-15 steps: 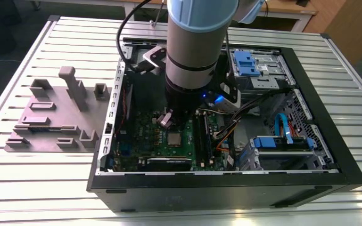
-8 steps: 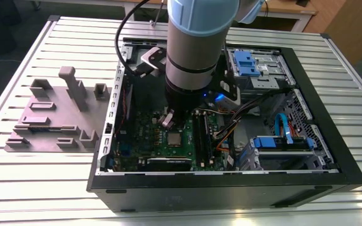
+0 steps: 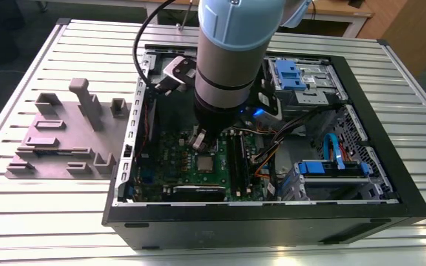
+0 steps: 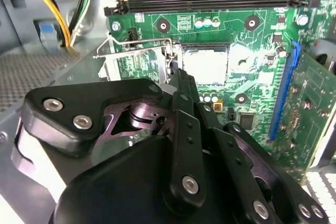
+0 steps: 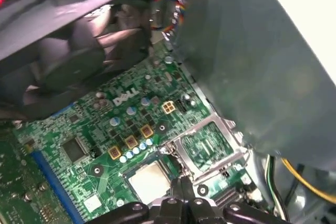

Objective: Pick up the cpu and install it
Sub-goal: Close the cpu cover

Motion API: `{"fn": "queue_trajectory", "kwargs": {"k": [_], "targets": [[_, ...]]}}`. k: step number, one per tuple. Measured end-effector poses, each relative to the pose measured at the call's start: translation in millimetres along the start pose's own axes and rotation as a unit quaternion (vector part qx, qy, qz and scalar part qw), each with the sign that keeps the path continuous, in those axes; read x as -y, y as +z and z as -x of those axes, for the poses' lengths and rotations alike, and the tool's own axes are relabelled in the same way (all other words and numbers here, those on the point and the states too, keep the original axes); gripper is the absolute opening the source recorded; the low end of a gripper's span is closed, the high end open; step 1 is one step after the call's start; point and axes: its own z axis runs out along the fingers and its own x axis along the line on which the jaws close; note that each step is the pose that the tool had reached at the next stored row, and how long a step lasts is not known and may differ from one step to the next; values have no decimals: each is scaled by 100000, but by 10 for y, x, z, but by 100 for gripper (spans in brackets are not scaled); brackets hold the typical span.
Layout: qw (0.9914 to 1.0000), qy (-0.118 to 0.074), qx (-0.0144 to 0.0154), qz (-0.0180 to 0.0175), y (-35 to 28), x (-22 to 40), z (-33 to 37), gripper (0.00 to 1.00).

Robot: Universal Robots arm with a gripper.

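Cpu lies flat in socket on green board; hinged metal frame stands open beside it. Gripper just beside chip edge, fingers drawn together, holding nothing. Judged light, rigid, slick-topped, underside fragile; take by opposite edges.

Count from here: one arm, one end effector. One open PC case on the surface. Inside: one motherboard, one cpu, one socket frame, one long blue slot. Two blue drive caddies: far caddy, near caddy. One grey moulded fixture beside the case.
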Motion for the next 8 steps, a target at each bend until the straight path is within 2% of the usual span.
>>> {"fn": "queue_trajectory", "kwargs": {"k": [4,6,8], "targets": [[99945,-3286,-290,322,14,1,-2,10],[99879,-4880,-422,464,19,2,-3,10],[99809,-6128,-431,608,28,3,-3,10]]}}
